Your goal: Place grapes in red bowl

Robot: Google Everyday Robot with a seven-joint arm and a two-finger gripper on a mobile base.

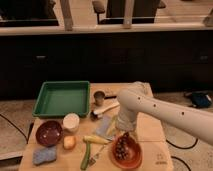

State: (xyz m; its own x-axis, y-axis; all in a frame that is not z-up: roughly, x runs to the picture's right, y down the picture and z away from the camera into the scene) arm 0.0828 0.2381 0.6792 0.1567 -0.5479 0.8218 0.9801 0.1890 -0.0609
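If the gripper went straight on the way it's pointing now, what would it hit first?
The gripper points down over the red bowl. It would likely meet the grapes in that bowl first, though whether it already touches them is unclear.

We see the grapes sitting in the red bowl, and our gripper just above the bowl.
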